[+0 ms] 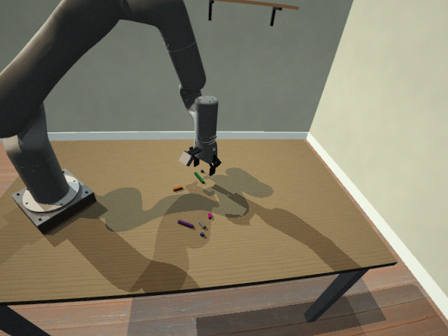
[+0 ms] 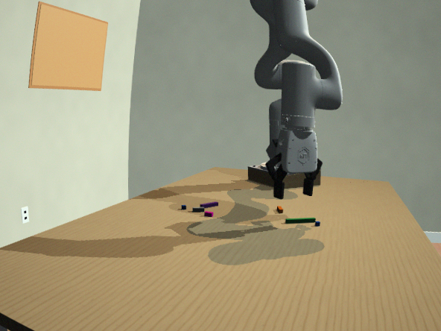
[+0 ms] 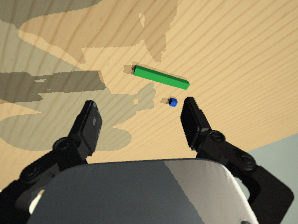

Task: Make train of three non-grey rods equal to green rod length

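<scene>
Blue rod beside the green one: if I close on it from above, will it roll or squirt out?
The blue rod looks like a tiny, square-edged block, so it probably won't roll. Being so short, it could easily pivot or slip if the open gripper closes off-centre. It lies close to the green rod, so a finger might nudge that too.

Wooden table [image 1: 303,227], orange wall board [image 2: 68,48], wall shelf [image 1: 253,4], white socket [image 2: 24,214].

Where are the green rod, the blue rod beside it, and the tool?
green rod [image 3: 161,77], wrist view, middle of its top face
blue rod [image 3: 173,102], wrist view, its top
tool [image 2: 293,188], exterior view, midway between open fingertips
</scene>
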